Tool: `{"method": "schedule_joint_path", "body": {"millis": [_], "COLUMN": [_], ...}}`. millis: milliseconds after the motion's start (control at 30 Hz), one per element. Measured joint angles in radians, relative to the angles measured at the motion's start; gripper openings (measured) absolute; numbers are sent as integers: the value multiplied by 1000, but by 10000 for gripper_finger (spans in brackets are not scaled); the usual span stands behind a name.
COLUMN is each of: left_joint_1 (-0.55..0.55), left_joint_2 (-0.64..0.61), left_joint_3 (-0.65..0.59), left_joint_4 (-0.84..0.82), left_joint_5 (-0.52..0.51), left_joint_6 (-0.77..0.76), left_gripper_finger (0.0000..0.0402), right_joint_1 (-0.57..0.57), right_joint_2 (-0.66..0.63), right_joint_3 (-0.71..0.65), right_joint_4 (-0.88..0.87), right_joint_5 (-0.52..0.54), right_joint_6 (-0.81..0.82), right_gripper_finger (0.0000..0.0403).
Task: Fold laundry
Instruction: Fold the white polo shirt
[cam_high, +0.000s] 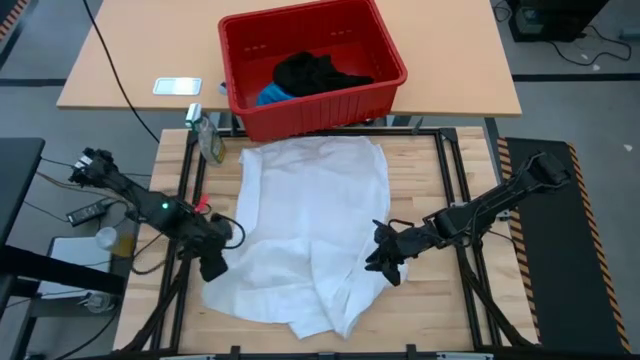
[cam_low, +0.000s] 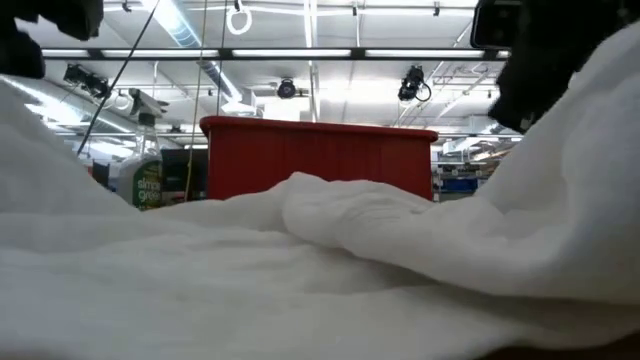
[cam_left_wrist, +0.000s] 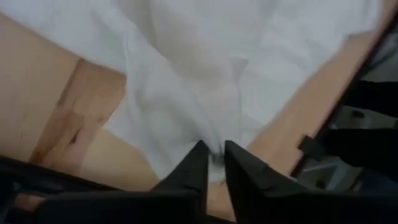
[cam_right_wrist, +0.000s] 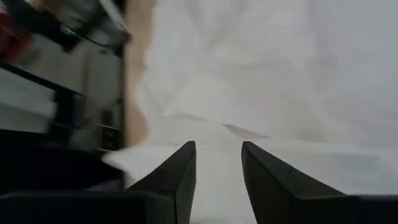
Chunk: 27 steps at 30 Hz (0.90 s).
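The large white soft cloth garment (cam_high: 310, 230) lies spread on the wooden table (cam_high: 420, 170); light and limp, best taken at its edges. Left gripper (cam_left_wrist: 212, 163) jaws, nearly closed, seemingly pinch its edge; right gripper (cam_right_wrist: 217, 163) jaws, partly open, straddle a fold.

Two dark jointed arms (cam_high: 140, 205), black cabled, with tapered black fingers (cam_right_wrist: 174, 180).

Grey floor (cam_high: 560, 100), ceiling strip lights (cam_low: 300, 55)

Bright, even overhead light from ceiling strip lamps (cam_low: 330, 55) glaring in the low view; soft shadows; both wrist views blurred, near cloth unfocused
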Motion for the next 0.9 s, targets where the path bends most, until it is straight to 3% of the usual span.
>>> {"method": "schedule_joint_path", "body": {"millis": [200, 333, 500, 733, 900], "left_joint_1": [10, 30, 88, 112, 146], "left_joint_2": [12, 15, 109, 248, 316], "left_joint_3": [19, 80, 90, 88, 88], "left_joint_4": [14, 116, 342, 390, 600], "left_joint_5": [4, -40, -78, -78, -93], "left_joint_6": [-43, -33, 34, 99, 134], "left_gripper_finger": [158, 186, 180, 155, 146], "right_joint_1": [0, 12, 36, 42, 37], "right_joint_2": [18, 11, 11, 11, 9], "right_joint_3": [0, 0, 0, 0, 0], "right_joint_4": [-131, -188, -139, -116, -231], "right_joint_5": [-2, -4, 16, 3, 31], "right_joint_6": [17, 41, -71, -126, -101], "right_gripper_finger": [137, 137, 137, 137, 137]}}
